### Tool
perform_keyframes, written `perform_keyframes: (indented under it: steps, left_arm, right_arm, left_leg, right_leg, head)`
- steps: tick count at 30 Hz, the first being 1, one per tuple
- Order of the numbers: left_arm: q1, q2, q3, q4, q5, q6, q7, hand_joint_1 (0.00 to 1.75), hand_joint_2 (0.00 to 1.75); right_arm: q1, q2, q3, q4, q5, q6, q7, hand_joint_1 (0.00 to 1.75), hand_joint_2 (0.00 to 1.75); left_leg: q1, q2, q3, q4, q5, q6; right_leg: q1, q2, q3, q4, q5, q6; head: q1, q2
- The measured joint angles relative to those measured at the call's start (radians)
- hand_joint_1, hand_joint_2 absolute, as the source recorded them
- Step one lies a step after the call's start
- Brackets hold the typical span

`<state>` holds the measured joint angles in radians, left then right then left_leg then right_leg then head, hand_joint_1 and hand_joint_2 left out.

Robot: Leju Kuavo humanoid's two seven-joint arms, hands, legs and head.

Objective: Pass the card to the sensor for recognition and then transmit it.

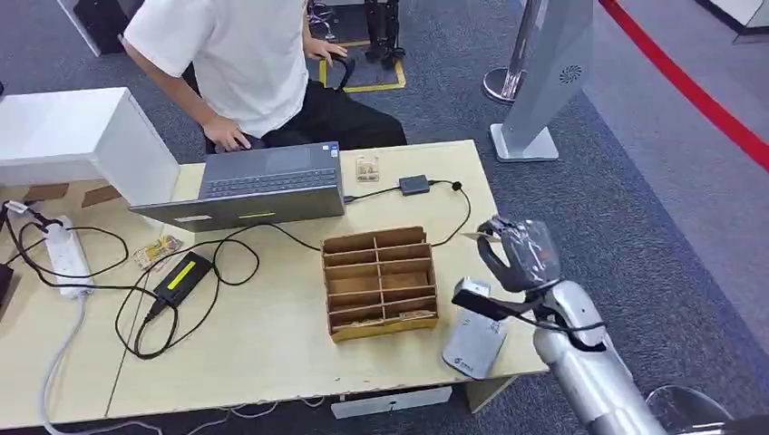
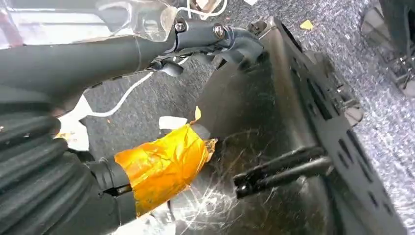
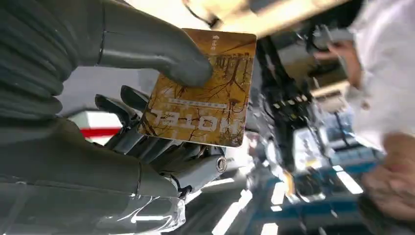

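Note:
A yellow-brown card printed "HOTEL" is pinched between the thumb and the darker fingers of my right hand. In the head view my right hand hovers raised at the table's right edge, and the card shows only as a thin edge by the fingertips. Below and nearer than the hand, a flat grey sensor device lies on the table's front right corner. My left hand hangs beside my body, its thumb wrapped in yellow tape, holding nothing.
A wooden slotted card box stands left of my right hand. A small black box on a cable, a laptop, a power brick and a power strip lie on the table. A person sits behind the laptop.

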<state>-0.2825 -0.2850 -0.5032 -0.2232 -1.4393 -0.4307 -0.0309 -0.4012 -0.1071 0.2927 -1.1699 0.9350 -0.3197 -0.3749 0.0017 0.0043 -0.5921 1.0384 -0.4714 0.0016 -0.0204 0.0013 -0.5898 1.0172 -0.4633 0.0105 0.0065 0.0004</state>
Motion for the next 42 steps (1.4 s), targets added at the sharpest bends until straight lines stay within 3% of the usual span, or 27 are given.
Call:
perform_keyframes:
  steps: [4, 9, 14, 18, 22, 27, 41, 42]
  left_arm:
    - [-0.008, -0.003, -0.021, 0.0, -0.024, -0.029, -0.034, 0.0, 1.75]
    - [-0.018, -0.003, -0.059, 0.0, -0.043, -0.06, -0.072, 0.0, 1.75]
    - [-0.026, -0.003, -0.09, 0.0, -0.062, -0.079, -0.1, 0.0, 1.75]
    - [-0.031, -0.003, -0.113, 0.0, -0.073, -0.091, -0.113, 0.0, 1.75]
    - [-0.034, -0.003, -0.127, 0.0, -0.071, -0.099, -0.117, 0.0, 1.75]
    - [-0.035, -0.003, -0.13, 0.0, -0.068, -0.104, -0.116, 0.0, 1.75]
    - [-0.035, -0.002, -0.134, 0.0, -0.066, -0.105, -0.109, 0.0, 1.75]
    - [-0.036, -0.002, -0.134, 0.0, -0.066, -0.105, -0.109, 0.0, 1.75]
  right_arm:
    - [-0.231, 0.104, 0.109, 0.096, 0.052, 0.02, 0.089, 1.75, 1.75]
    - [-0.442, 0.25, 0.221, 0.238, 0.09, 0.024, 0.211, 1.75, 1.75]
    - [-0.561, 0.354, 0.281, 0.363, 0.125, 0.034, 0.285, 1.75, 1.75]
    - [-0.62, 0.406, 0.327, 0.458, 0.167, 0.064, 0.356, 1.75, 1.75]
    - [-0.649, 0.434, 0.405, 0.528, 0.144, 0.095, 0.416, 1.75, 1.75]
    - [-0.673, 0.449, 0.477, 0.581, 0.108, 0.094, 0.438, 1.75, 1.75]
    - [-0.698, 0.454, 0.509, 0.659, 0.099, 0.077, 0.427, 1.75, 1.75]
    - [-0.698, 0.454, 0.509, 0.662, 0.1, 0.076, 0.426, 0.0, 1.75]
  left_leg:
    - [0.0, -0.001, -0.001, 0.0, 0.004, -0.001]
    - [0.001, -0.002, -0.002, 0.0, 0.005, -0.003]
    - [0.001, -0.002, -0.003, -0.001, 0.005, -0.003]
    - [0.001, -0.003, -0.004, -0.001, 0.005, -0.003]
    - [0.001, -0.004, -0.005, 0.0, 0.005, -0.003]
    - [0.001, -0.004, -0.005, 0.0, 0.005, -0.003]
    - [0.001, -0.004, -0.004, 0.0, 0.005, -0.003]
    - [0.001, -0.004, -0.004, 0.0, 0.005, -0.003]
  right_leg:
    - [0.0, 0.0, -0.002, 0.001, 0.002, -0.001]
    - [0.001, -0.001, -0.005, 0.003, 0.002, -0.001]
    - [0.001, -0.001, -0.006, 0.003, 0.002, -0.001]
    - [0.001, -0.002, -0.006, 0.002, 0.002, -0.001]
    - [0.001, -0.003, -0.006, 0.002, 0.002, -0.001]
    - [0.001, -0.003, -0.006, 0.002, 0.002, -0.001]
    - [0.001, -0.003, -0.006, 0.002, 0.002, -0.002]
    - [0.001, -0.003, -0.006, 0.002, 0.002, -0.002]
  head:
    - [0.0, 0.0]
    - [0.0, 0.0]
    - [0.001, 0.0]
    - [0.0, 0.0]
    - [0.001, 0.0]
    - [0.001, 0.0]
    - [0.001, 0.0]
    - [0.001, 0.0]
